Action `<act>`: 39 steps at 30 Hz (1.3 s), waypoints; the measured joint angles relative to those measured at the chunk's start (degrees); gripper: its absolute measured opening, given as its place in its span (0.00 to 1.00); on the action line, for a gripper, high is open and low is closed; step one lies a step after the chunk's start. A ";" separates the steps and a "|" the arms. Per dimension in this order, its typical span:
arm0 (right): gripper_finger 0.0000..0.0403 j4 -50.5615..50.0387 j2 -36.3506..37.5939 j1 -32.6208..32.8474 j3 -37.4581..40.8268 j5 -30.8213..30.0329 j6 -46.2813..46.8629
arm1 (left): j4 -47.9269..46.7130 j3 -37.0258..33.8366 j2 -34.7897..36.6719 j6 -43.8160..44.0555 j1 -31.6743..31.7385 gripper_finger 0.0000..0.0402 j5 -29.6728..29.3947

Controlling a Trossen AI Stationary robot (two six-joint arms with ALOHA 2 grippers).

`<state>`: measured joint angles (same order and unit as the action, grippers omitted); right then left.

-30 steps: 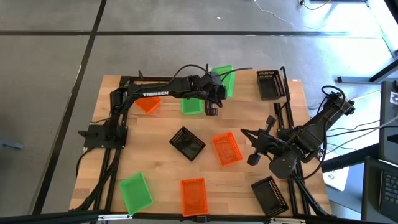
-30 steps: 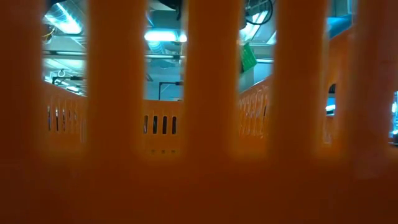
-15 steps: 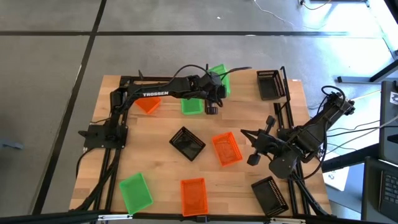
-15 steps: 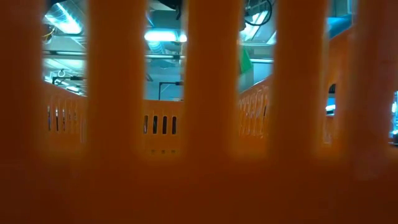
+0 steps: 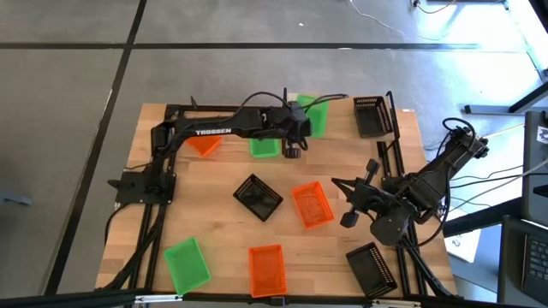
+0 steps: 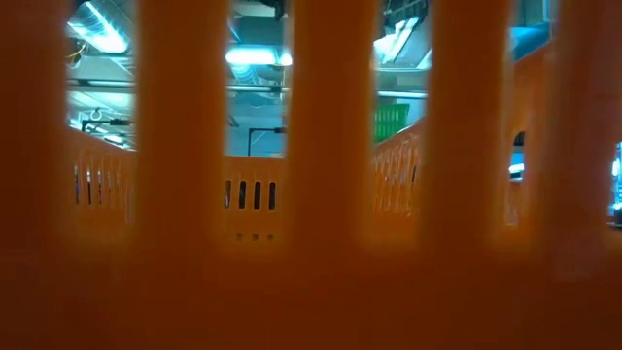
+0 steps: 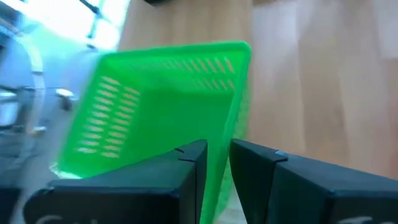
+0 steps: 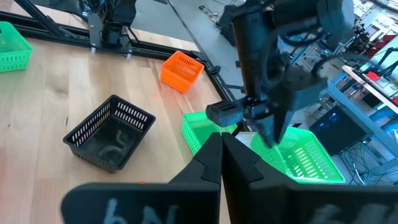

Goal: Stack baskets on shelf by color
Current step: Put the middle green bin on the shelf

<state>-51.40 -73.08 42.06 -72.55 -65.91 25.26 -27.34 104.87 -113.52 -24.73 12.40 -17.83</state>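
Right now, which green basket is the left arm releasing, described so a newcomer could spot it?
Find the far edge of the wooden tabletop in the high view. There the left end effector has its fingers parted around the wall of a green basket. Like the green basket lying flat beside it, this one is level.

Far side of table (image 5: 223,184), left to right: basket (image 5: 204,145); basket (image 5: 264,146); released basket (image 5: 313,115), level, its wall between the left gripper's parted fingers, just right of the second; basket (image 5: 369,115) at the far right corner.

Centre: basket (image 5: 258,197), with another basket (image 5: 312,205) just to its right.

Right gripper (image 5: 349,201): right of the centre pair.

Near edge, left to right: basket (image 5: 186,263); basket (image 5: 266,269); basket (image 5: 373,267).
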 joint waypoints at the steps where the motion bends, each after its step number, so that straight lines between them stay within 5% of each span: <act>1: 0.00 -0.05 0.00 0.00 0.00 0.00 0.00 | 0.22 0.14 0.31 -0.70 -0.46 0.15 -1.65; 6: 0.00 -0.52 0.00 0.00 0.02 -0.02 0.11 | 0.02 0.21 2.99 -4.25 -3.42 0.15 -8.96; 14: 0.00 -0.42 0.00 -0.57 0.02 -0.01 0.47 | -1.18 0.28 8.64 -4.22 -9.20 0.15 -10.09; 20: 0.00 -0.80 -0.04 -7.22 1.92 1.02 4.50 | -5.81 0.30 14.02 -3.33 -15.13 0.15 -10.58; 28: 0.00 7.02 -0.08 -23.79 3.72 16.37 0.60 | -14.23 0.30 19.82 3.20 -21.86 0.03 -18.63; 35: 0.00 23.36 -0.09 -37.68 3.72 36.27 -5.90 | -24.78 0.24 22.66 13.18 -23.75 0.00 -19.12; 39: 0.00 24.81 -0.49 -45.16 3.72 40.14 -4.29 | -29.18 0.32 23.17 17.42 -24.11 0.00 -19.32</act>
<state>-26.59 -73.57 -3.10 -68.84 -25.77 20.97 -56.53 105.19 -90.35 -7.30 -11.70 -37.15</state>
